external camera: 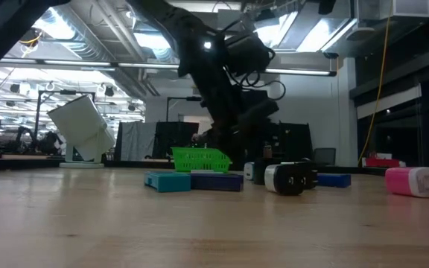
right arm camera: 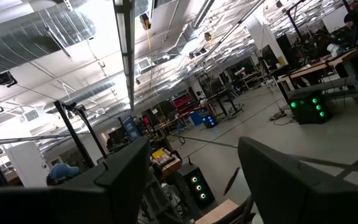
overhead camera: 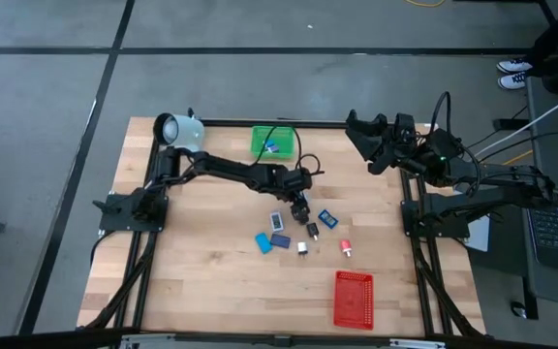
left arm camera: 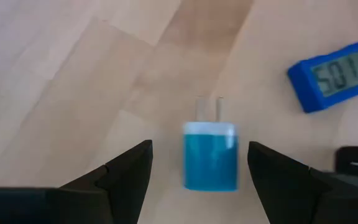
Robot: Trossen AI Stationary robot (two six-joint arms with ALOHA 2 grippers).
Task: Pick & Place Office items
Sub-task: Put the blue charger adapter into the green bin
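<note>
My left gripper (overhead camera: 300,208) hovers over the middle of the table, fingers pointing down and open. In the left wrist view its fingers (left arm camera: 126,171) stand on either side of a small blue charger plug (left arm camera: 210,155) without touching it. The plug lies flat on the wood, white end and two prongs pointing away. A blue clock (left arm camera: 337,73) and a black piece (left arm camera: 356,163) lie close by. Other office items (overhead camera: 281,240) are scattered around the gripper, among them a red-white piece (overhead camera: 346,249). My right gripper (right arm camera: 191,180) waits open, raised at the table's far right (overhead camera: 361,131).
A green mesh tray (overhead camera: 274,142) sits at the far edge with a blue item inside. A red mesh tray (overhead camera: 354,298) sits near the front right. A white, lamp-like drum on a stand is tilted at the far left corner. Bare wood lies on the near left.
</note>
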